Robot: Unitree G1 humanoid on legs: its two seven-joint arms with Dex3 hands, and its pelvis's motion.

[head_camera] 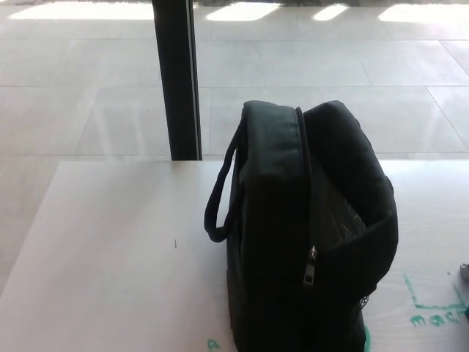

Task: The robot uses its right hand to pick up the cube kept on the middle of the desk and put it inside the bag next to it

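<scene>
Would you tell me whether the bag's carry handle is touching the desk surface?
Apart. In the head view, the handle loops out from the bag's left side, and its lowest bend hangs clear above the white desk.

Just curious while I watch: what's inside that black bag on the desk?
Through the open top of the bag only a dark lining and a bit of mesh show. No cube is visible; the bag's walls hide everything lower down.

bag (293,242): black cloth, matt, with a mesh lining inside
zip pull (311,265): shiny metal
surface (110,249): white, smooth, matt
floor (88,88): pale tiles, glossy
post (177,77) behind the bag: black, smooth
</scene>
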